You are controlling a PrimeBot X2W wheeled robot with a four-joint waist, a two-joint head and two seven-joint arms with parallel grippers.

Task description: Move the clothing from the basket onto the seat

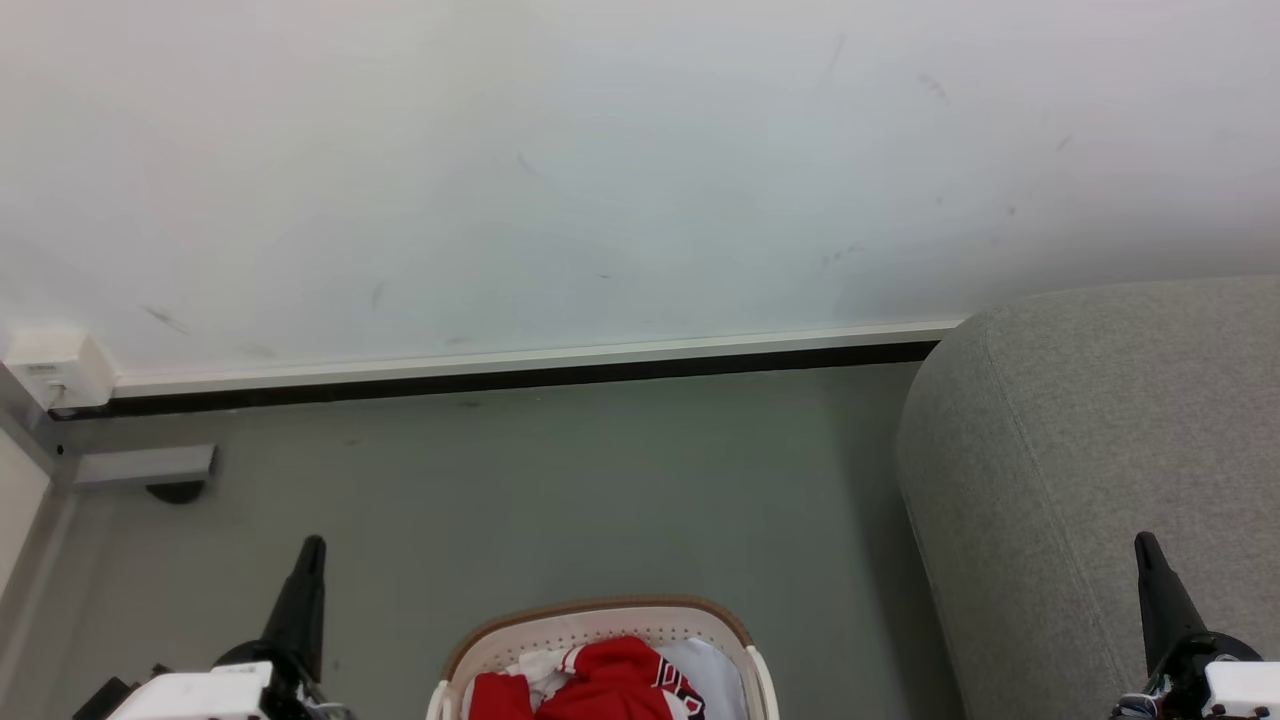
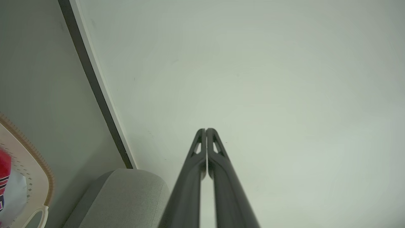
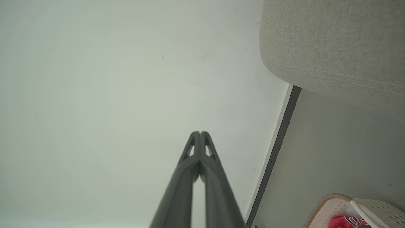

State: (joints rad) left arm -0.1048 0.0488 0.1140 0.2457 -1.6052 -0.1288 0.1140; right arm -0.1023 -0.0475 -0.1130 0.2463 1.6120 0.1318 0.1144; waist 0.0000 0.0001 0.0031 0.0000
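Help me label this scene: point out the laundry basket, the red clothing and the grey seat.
laundry basket (image 1: pixel 600 625), head view, perforated far wall.
red clothing (image 1: pixel 610 670), head view, top fold.
grey seat (image 1: pixel 1100 430), head view, upper surface.

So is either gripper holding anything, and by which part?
Nothing is held. The left gripper and right gripper are shut, empty; the clothing lies in the basket.

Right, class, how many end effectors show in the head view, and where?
2. The left end effector is lower left, over the floor beside the basket; the right end effector is lower right, before the seat. None seems hidden.
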